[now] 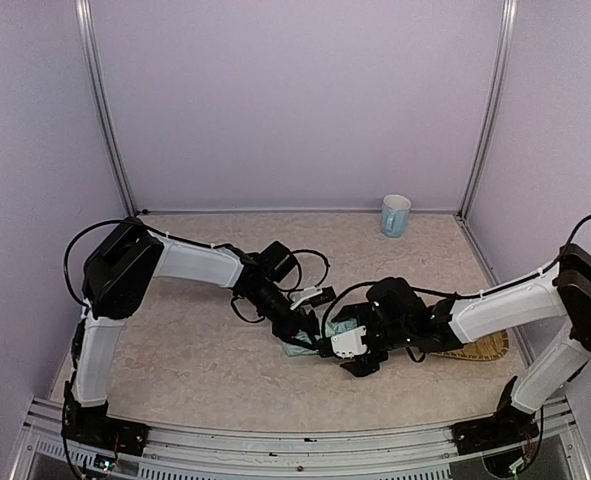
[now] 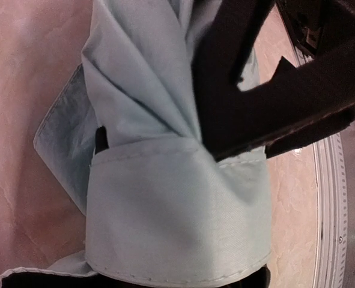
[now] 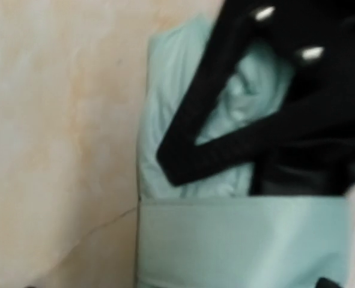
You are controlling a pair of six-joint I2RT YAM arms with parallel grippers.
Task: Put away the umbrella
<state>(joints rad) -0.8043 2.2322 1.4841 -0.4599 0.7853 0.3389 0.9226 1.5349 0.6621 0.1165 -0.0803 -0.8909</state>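
The umbrella lies folded at the table's middle, mostly hidden under both grippers. In the left wrist view its pale mint fabric is bunched, and a flat strap is wrapped around it. My left gripper is shut on the umbrella bundle from the left. My right gripper meets it from the right. Its jaws stand wide, with the strap spanning the space between them. Each wrist view shows the other gripper's black fingers lying over the fabric.
A pale blue mug stands at the back right near the wall. A woven straw mat lies under the right forearm. Purple walls close in three sides of the table. Black cables loop near the left wrist.
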